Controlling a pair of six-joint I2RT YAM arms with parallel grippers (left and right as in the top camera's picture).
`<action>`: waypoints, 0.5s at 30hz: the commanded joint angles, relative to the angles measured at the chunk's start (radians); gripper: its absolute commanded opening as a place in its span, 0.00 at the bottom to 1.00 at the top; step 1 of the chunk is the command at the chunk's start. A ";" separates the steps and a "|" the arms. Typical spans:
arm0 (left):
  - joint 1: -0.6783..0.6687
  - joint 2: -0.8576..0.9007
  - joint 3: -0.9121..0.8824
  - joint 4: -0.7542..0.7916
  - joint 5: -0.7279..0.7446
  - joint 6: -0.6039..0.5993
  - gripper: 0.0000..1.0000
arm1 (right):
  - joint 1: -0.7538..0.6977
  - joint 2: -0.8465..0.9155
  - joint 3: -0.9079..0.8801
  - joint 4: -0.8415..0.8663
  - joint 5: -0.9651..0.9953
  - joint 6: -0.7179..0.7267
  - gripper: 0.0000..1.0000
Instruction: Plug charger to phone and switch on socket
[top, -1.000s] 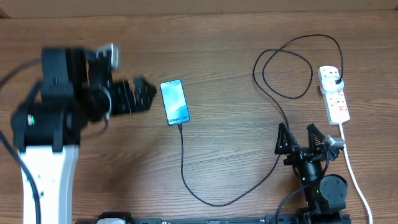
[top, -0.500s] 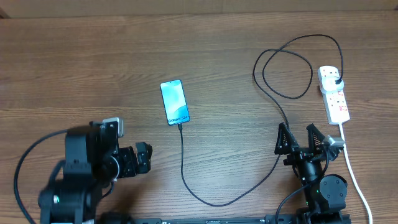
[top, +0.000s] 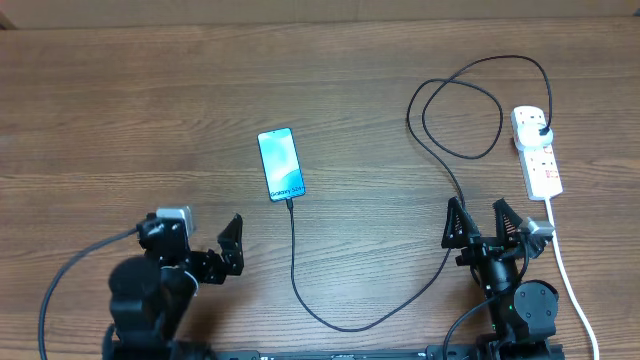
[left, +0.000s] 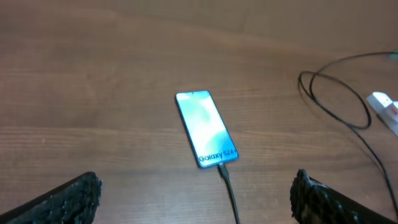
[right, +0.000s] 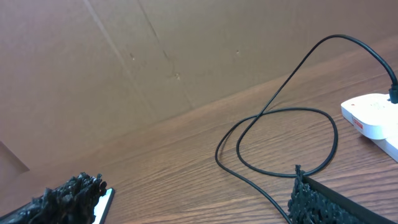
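Note:
The phone (top: 280, 165) lies face up mid-table with its screen lit light blue. The charger (top: 296, 270), a thin black cable, meets the phone's near edge, runs toward the front and curves right. It then loops up to its black plug (top: 541, 130), which sits in the white socket (top: 537, 156). My left gripper (top: 195, 238) is open at the front left, well short of the phone (left: 207, 129), with nothing between its fingers. My right gripper (top: 479, 218) is open at the front right, beside the cable (right: 280, 124) and short of the socket (right: 373, 118).
The socket's thick white cord (top: 568, 280) runs down the right side past my right arm. The cable's loop (top: 462, 118) lies on the wood left of the socket. A brown cardboard wall (right: 155, 56) stands behind the table.
My left arm has pulled back from beside the phone to the front-left of the table, jaws staying open. The right arm, phone and cable have not moved.

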 joint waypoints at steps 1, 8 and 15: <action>0.011 -0.078 -0.092 0.074 -0.010 0.055 1.00 | 0.005 -0.010 -0.011 0.006 -0.001 -0.003 1.00; 0.011 -0.251 -0.254 0.219 -0.013 0.058 1.00 | 0.005 -0.010 -0.011 0.006 -0.001 -0.003 1.00; 0.011 -0.337 -0.298 0.265 -0.039 0.131 1.00 | 0.005 -0.010 -0.011 0.006 -0.001 -0.003 1.00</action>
